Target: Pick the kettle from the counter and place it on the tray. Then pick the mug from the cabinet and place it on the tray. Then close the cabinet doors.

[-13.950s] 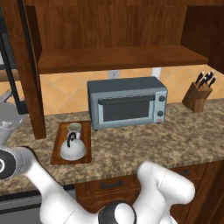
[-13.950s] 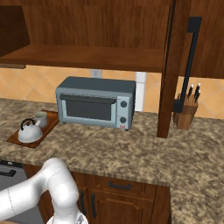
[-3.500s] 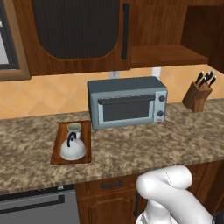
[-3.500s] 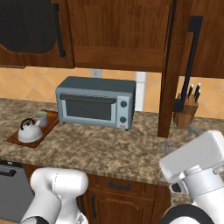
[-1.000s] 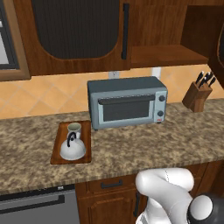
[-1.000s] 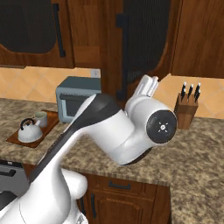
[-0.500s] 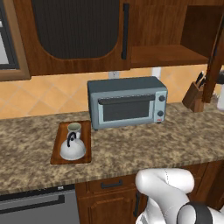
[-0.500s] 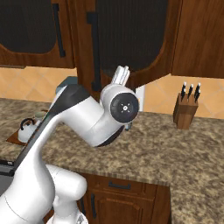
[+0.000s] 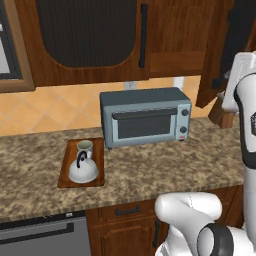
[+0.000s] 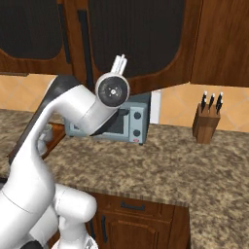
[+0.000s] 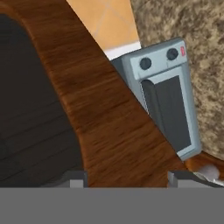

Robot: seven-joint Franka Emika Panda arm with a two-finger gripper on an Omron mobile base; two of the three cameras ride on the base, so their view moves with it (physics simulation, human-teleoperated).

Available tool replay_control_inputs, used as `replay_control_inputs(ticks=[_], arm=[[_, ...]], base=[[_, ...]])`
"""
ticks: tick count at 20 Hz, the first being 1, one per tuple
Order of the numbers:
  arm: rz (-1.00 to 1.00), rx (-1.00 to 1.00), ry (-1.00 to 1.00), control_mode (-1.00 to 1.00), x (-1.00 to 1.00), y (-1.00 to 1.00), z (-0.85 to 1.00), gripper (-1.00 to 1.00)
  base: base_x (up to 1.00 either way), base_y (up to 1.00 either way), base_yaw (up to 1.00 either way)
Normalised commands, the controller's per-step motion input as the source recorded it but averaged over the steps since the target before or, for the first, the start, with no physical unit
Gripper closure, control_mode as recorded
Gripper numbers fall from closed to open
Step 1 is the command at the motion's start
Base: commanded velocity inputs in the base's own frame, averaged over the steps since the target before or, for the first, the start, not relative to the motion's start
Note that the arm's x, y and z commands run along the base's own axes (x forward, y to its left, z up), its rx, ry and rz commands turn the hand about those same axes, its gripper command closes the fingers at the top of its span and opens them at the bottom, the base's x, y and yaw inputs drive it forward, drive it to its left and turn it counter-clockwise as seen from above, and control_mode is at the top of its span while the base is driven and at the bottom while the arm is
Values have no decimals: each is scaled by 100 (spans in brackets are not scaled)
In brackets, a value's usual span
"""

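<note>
Pressing close against the wooden frame of the right cabinet door (image 10: 146, 53), the claw (image 10: 120, 62) is pointing up and away from the base, its two fingertips (image 11: 78, 179) just showing at the foot of the hand view with a wide stretch of door wood between them. They are standing apart and are not clamped on anything; whether they are touching the door I cannot tell. That door is hanging partly swung out, its dark mesh panel spreading above and to either side of the claw. The left cabinet door (image 9: 85, 40) is sitting flush, off to the claw's left. Below the claw, the toaster oven (image 9: 145, 117) is resting on the counter (image 10: 160, 160). Well down and to the left of the claw, the tray (image 9: 82, 164) is lying on the granite just beside the oven, carrying the kettle (image 9: 83, 169) at its near end and the mug (image 9: 85, 148) right behind it. Off to the claw's right, a knife block (image 10: 206, 121) is standing by the tiled wall.
</note>
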Motion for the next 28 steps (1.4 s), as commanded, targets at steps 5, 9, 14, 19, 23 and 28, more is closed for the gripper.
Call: replay_control_inputs(ticks=[5, 9, 14, 19, 23, 28], arm=[[0, -2, 2, -100, 66, 45, 29, -100], [0, -1, 0, -100, 72, 46, 12, -100], [0, 0, 0, -100, 79, 49, 2, -100], [0, 0, 0, -100, 79, 49, 4, -100], [0, 0, 0, -100, 74, 48, 7, -100], [0, 0, 0, -100, 71, 47, 7, -100]], base=[[0, 0, 0], [0, 0, 0], [0, 0, 0], [0, 0, 0], [0, 0, 0], [0, 0, 0]])
